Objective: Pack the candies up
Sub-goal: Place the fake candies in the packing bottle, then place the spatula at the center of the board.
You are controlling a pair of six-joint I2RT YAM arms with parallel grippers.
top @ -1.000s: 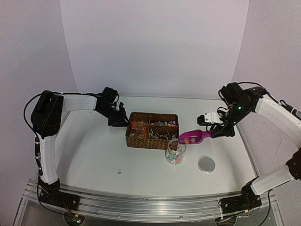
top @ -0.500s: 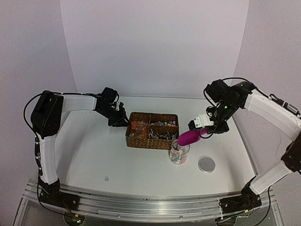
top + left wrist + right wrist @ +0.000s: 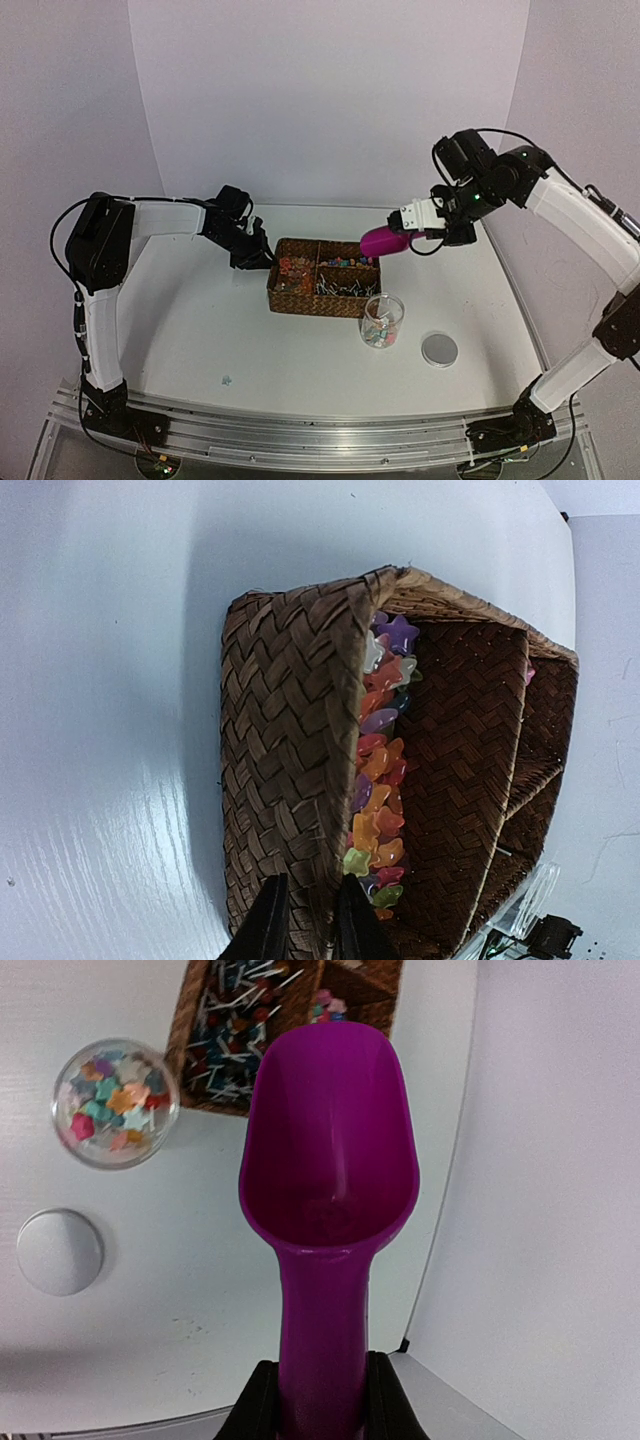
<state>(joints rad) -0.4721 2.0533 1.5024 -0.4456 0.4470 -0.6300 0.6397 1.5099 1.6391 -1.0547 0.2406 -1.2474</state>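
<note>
Nearest, in front of the basket's [image 3: 285, 740] right end, a glass jar [image 3: 380, 322] holds candies [image 3: 112, 1100] — a round lid [image 3: 439, 348] lies further right on bare tabletop [image 3: 200, 320]. More candies fill the basket's left compartment, where the left hand [image 3: 305, 920] pinches the outer wall, fingers close together. Above the basket's far right corner, the right hand [image 3: 320, 1405] clamps the handle of the empty magenta scoop [image 3: 328, 1140] — open air all around it.

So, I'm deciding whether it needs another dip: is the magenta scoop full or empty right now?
Empty. In the right wrist view the magenta scoop shows a bare bowl; the candies sit in the glass jar.
</note>
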